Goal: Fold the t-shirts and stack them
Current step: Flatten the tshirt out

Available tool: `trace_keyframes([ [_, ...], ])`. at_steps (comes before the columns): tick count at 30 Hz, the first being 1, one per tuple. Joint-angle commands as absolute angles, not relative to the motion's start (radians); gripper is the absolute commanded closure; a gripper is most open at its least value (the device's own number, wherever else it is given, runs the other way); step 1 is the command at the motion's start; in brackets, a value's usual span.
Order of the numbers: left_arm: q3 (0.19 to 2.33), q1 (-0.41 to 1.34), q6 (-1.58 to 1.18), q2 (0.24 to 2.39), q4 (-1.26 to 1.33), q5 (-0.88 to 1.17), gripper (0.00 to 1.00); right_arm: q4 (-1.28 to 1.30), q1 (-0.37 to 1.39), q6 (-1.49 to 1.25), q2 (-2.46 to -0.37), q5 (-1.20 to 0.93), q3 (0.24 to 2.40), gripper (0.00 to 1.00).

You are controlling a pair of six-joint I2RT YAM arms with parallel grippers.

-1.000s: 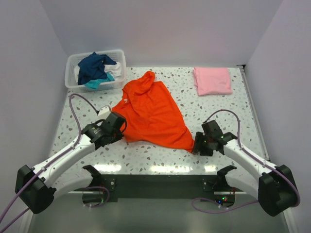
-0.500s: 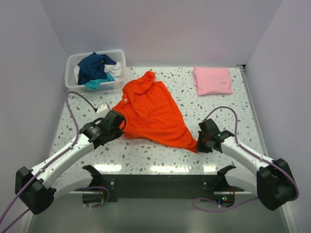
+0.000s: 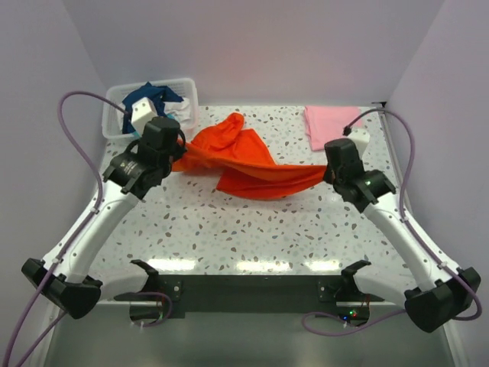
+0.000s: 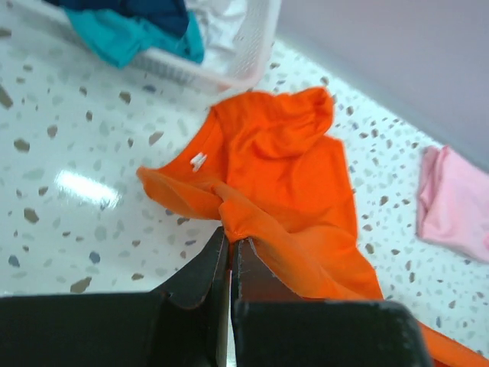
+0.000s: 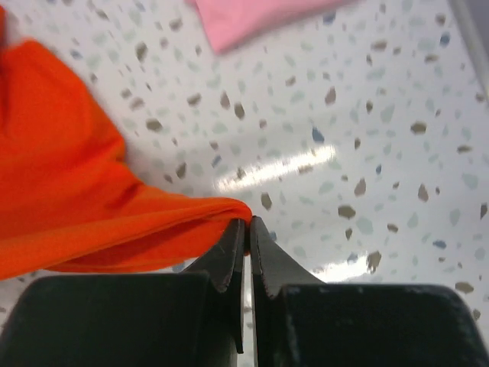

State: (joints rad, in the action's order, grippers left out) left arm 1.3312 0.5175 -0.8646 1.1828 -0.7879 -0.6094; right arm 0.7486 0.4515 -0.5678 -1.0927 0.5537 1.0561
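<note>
The orange-red t-shirt (image 3: pixel 248 164) hangs stretched between the two arms above the middle of the table (image 3: pixel 252 229). Its far portion, toward 12 o'clock, lies bunched on the surface. The left gripper (image 4: pixel 229 238) is pinched tight on a gathered fold at the shirt's 9 o'clock end. The right gripper (image 5: pixel 246 223) is pinched tight on an edge at the 3 o'clock end. Judgement: gripping two opposite points and drawing them apart serves to spread the garment before it is laid flat for folding. The pink t-shirt (image 3: pixel 334 126) lies folded at 1 o'clock, well apart from the orange one, and is presumably the base of the stack. The basket (image 4: pixel 256 46) stands at 10 o'clock, just beyond the left gripper. It holds a navy t-shirt (image 3: pixel 153 95), a teal t-shirt (image 4: pixel 122 34) and a white t-shirt (image 4: pixel 218 15), all crumpled and not yet folded.
</note>
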Motion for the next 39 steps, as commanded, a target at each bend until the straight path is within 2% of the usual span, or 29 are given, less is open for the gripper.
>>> trace_keyframes([
  [1, 1.52, 0.512, -0.721, 1.131, -0.704, -0.677, 1.0, 0.707, 0.451, -0.445, -1.051, 0.687, 1.269, 1.0],
  [6, 1.597, 0.512, -0.559, 1.022, -0.519, -0.516, 1.0, 0.704, 0.449, -0.351, -1.005, 0.68, 1.462, 1.0],
  [12, 1.819, 0.512, -0.474, 1.0, -0.482, -0.171, 1.0, 0.741, 0.451, -0.29, -0.907, 0.477, 1.652, 1.0],
  [18, 2.028, 0.512, -0.451, 1.011, -0.535, -0.028, 1.0, 0.824, 0.449, -0.272, -0.836, 0.358, 1.821, 1.0],
  [22, 2.089, 0.511, -0.46, 0.985, -0.531, 0.055, 1.0, 0.856, 0.451, -0.276, -0.808, 0.281, 1.897, 1.0],
  [30, 2.013, 0.508, -0.456, 0.983, -0.535, 0.003, 1.0, 0.882, 0.451, -0.275, -0.825, 0.317, 1.896, 1.0],
  [36, 1.783, 0.508, -0.443, 1.116, -0.528, -0.245, 1.0, 0.804, 0.449, -0.239, -0.92, 0.604, 1.682, 1.0],
  [38, 1.712, 0.508, -0.434, 1.239, -0.531, -0.361, 1.0, 0.756, 0.451, -0.227, -0.989, 0.734, 1.605, 1.0],
  [39, 1.694, 0.508, -0.437, 1.288, -0.532, -0.408, 0.97, 0.735, 0.443, -0.219, -1.017, 0.762, 1.521, 1.0],
])
